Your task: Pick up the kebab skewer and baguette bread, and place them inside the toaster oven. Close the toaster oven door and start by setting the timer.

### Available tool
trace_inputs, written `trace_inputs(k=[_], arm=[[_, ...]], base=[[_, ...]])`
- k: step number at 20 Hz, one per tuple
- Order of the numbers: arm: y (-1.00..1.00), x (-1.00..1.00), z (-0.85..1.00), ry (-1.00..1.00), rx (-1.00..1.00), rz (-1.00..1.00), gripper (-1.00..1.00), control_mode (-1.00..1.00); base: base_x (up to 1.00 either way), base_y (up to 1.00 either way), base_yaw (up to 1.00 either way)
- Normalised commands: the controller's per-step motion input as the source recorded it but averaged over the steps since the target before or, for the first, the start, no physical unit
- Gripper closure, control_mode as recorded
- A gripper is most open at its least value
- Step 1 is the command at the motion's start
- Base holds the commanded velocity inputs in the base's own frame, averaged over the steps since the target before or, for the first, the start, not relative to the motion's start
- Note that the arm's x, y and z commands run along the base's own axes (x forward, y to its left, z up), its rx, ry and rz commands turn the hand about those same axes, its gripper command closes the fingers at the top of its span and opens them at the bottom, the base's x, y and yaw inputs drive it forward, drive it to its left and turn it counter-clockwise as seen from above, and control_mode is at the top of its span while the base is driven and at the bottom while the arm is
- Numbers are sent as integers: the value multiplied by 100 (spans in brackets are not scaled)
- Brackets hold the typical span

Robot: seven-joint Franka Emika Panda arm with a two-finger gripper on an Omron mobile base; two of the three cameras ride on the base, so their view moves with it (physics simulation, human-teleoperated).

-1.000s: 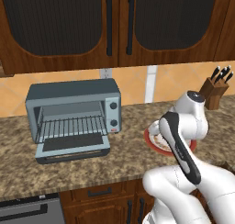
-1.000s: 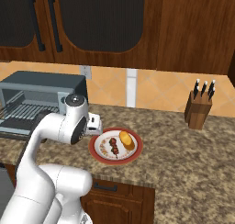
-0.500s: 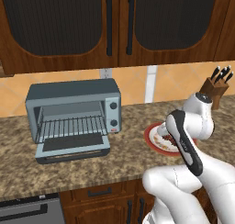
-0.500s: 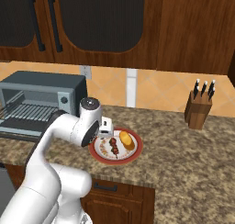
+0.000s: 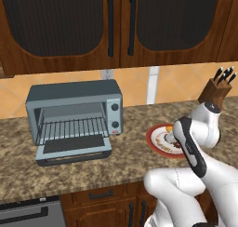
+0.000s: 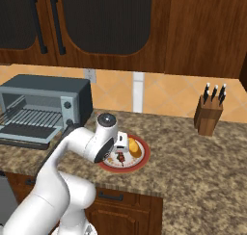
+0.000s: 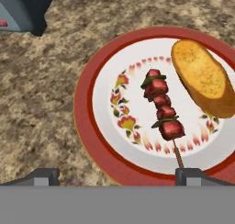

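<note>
The granite counter [image 5: 93, 168] carries the toaster oven [image 5: 74, 119] at the left, its door [image 5: 73, 149] dropped flat on the stone. A red-rimmed plate [image 7: 92, 122] sits near the middle, and a knife block [image 6: 208, 114] stands at the right by the backsplash.

Below me sits a round red-rimmed white plate [image 7: 98, 106] with floral trim on the speckled brown granite counter [image 5: 125, 161]; a wooden knife block [image 6: 208, 114] stands well apart.

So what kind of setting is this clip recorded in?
A rendered home kitchen, by the look of it: a toaster oven on a granite counter, dark wood cabinets above, a knife block, and a plate of food.
</note>
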Motion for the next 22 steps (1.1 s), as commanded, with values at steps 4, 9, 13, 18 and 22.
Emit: trace_inputs(k=[4,9,13,18,22], arm=[[-26,33,0,5,0,0,-100,-100],[-26,23,0,8,0,0,-100,-100],[-14,16,-3,16,-2,0,-100,-100],[-4,3,-11,18,-3,0,-100,-100],[0,0,-16,6,0,0,-100,-100]], base=[[0,0,0],[0,0,0],[0,0,0],[0,0,0],[0,0,0]])
